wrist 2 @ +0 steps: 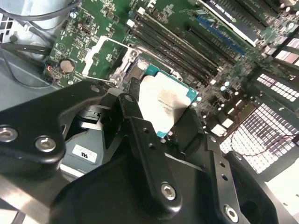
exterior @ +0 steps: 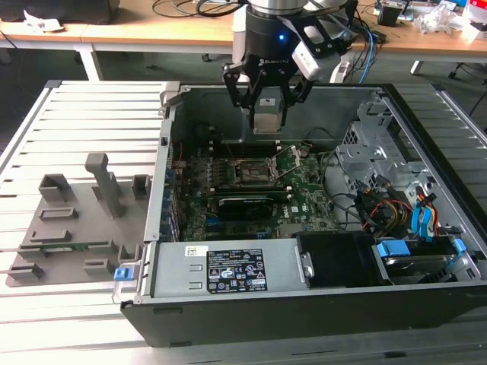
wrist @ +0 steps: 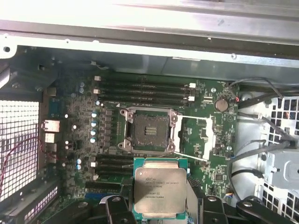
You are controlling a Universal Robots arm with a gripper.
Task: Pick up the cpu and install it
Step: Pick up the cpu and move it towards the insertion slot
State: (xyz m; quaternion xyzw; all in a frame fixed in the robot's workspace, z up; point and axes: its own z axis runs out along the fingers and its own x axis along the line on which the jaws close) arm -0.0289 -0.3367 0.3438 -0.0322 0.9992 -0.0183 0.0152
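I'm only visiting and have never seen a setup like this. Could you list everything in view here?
cpu: one, silver-white top, held up over the motherboard.
socket: one, dark with a metal frame, open and empty, on the motherboard.
motherboard: one, green, lying flat inside the case.
computer case: one, black, open on top, on the table.
power supply: one, silver, at the case's near edge.
holder plate: one, grey, with raised blocks, at the exterior view's left.
table: one, pale slatted metal.
gripper: one, black, shut on the cpu.

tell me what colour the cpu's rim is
The cpu rim is teal-green around a silver top; clearest in the first wrist view.
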